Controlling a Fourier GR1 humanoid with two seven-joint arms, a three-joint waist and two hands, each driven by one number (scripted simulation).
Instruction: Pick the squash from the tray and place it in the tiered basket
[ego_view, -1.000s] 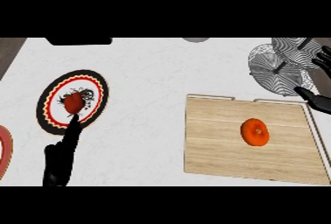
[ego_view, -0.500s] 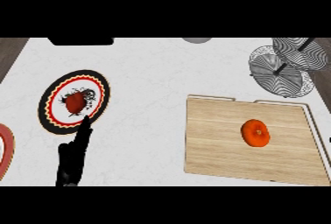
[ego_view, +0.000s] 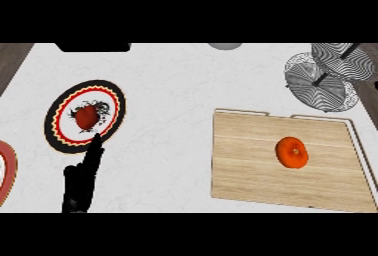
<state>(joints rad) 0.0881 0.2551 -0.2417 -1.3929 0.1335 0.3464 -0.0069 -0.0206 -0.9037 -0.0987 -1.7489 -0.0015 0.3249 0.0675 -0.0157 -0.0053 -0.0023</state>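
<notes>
One view only, from the head, looking steeply down on a pale marbled worktop (ego_view: 184, 85); the squash (ego_view: 293, 152), orange-red and rounded, lies on the wooden tray (ego_view: 251, 165) at the right, a little right of the tray's middle, with nothing touching it; the tiered basket (ego_view: 325, 80), a wire stand patterned in black and white, stands beyond the tray's far right corner, apart from the squash; at the left a round plate (ego_view: 59, 112) with a black rim and a red and yellow band carries a red object (ego_view: 87, 116) that I cannot name for sure; the left hand (ego_view: 80, 182) comes up from the lower edge, fingers straight and extended, one fingertip (ego_view: 96, 140) reaching the near rim of that plate, holding nothing; the right hand shows only as a dark tip at the right edge, beside the tiered basket; part of a red-rimmed plate (ego_view: 6, 170) sits at the far left edge; a dark shape (ego_view: 92, 47) and a grey round thing (ego_view: 225, 45) lie at the far edge, too cut off to tell.
</notes>
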